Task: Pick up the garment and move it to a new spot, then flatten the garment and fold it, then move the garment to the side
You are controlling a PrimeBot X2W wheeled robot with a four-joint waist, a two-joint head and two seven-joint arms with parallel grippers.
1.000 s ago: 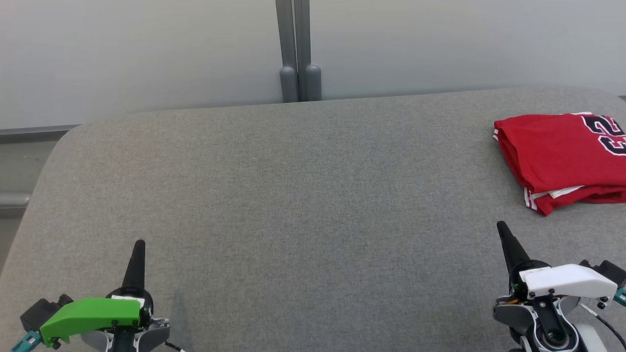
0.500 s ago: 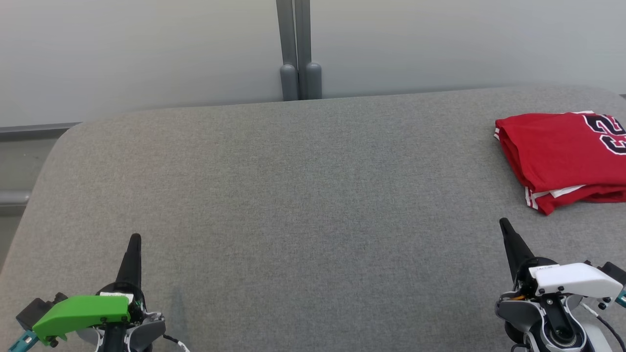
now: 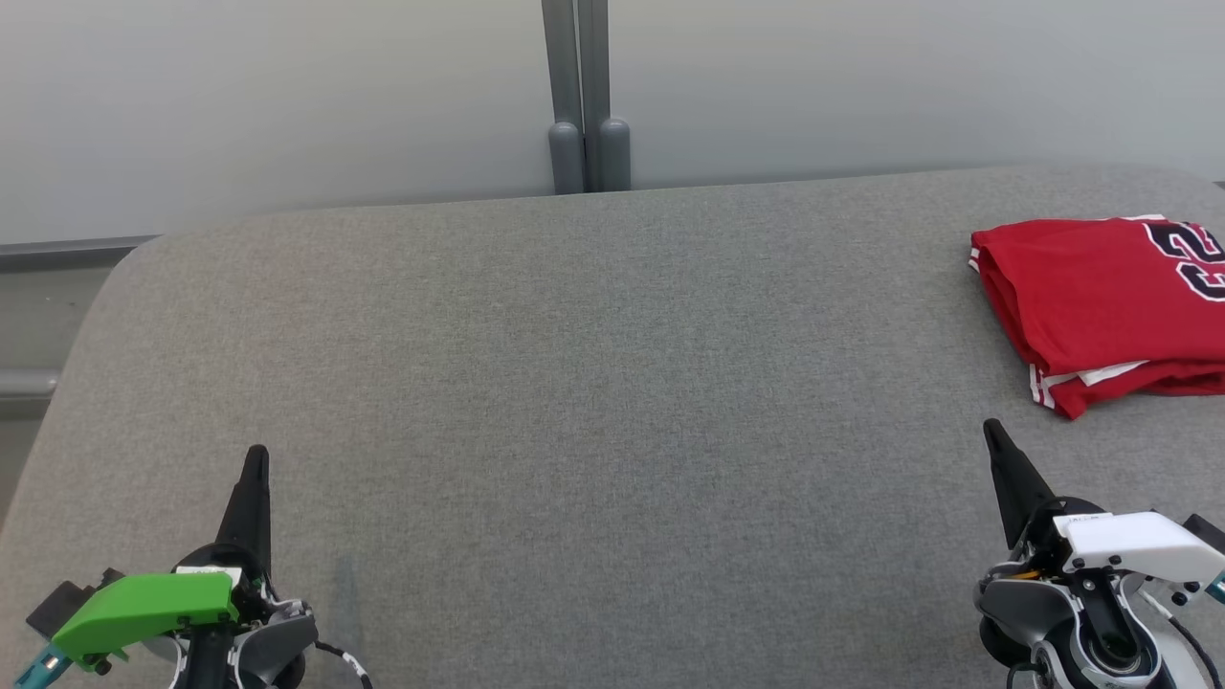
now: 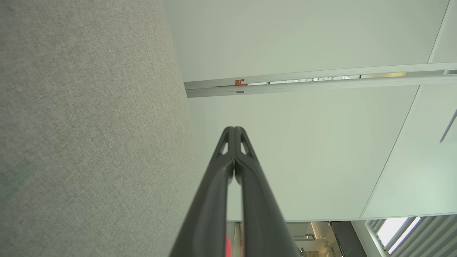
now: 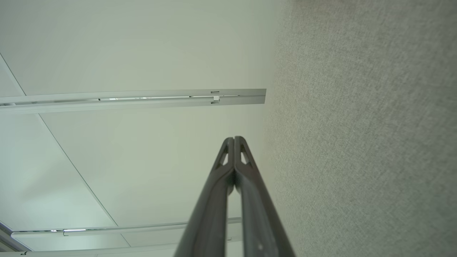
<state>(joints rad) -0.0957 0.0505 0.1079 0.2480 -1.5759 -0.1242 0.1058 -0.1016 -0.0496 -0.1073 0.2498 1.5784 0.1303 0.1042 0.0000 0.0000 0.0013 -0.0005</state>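
At the near left corner of the grey fabric-covered tabletop [image 3: 593, 383], the left gripper [image 3: 256, 459] with its green housing hovers, its two dark fingers pressed together and holding nothing. At the near right corner, the white-housed right gripper [image 3: 992, 433] is likewise pressed together and empty. Farther back, against the tabletop's right edge, the folded red jersey with white trim and dark numerals [image 3: 1081, 287] lies flat, well apart from both grippers. Beyond the far edge stands a pale wall with a grey post [image 3: 584, 96].

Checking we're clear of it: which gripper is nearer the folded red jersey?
Right. The right gripper sits short of the red jersey, shut and not touching it; the left gripper is far off at the lower left.
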